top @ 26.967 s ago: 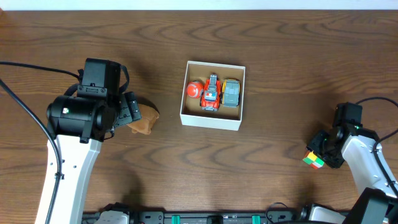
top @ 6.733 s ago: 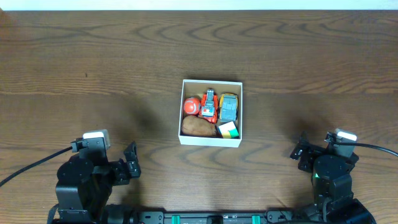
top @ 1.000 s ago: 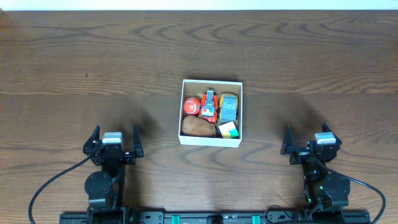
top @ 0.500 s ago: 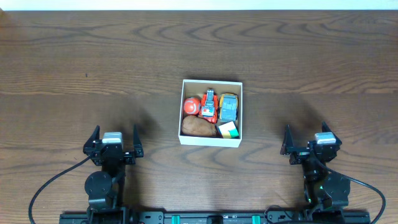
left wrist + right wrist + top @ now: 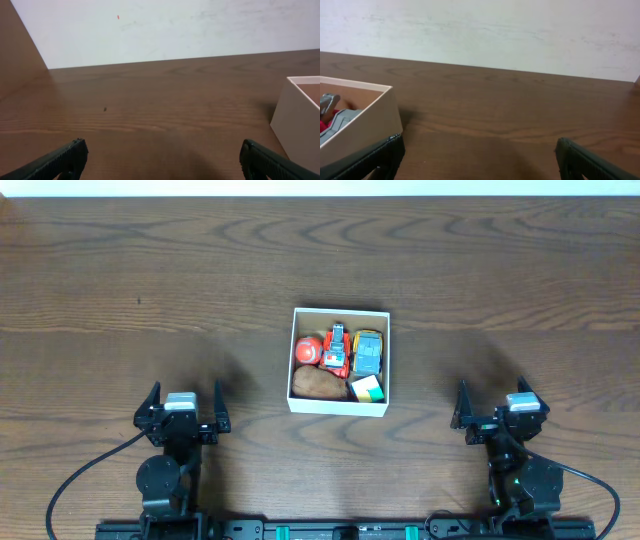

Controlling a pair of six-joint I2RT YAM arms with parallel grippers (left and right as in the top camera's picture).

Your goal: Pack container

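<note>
- Dark brown wood table (image 5: 150,270) with wavy grain
- Plain white wall (image 5: 175,25) at the back
- White container (image 5: 339,406) in the middle of the table, packed with small toys (image 5: 338,350)
- Left end effector (image 5: 185,395) and right end effector (image 5: 490,390) spread wide, holding nothing, well apart from it

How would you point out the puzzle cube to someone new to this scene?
At the middle of the wooden table sits the white-walled container. The cube lies in its corner nearest the right gripper, beside a brown lumpy toy and a grey-blue car. It alone shows white, green and yellow faces.
</note>
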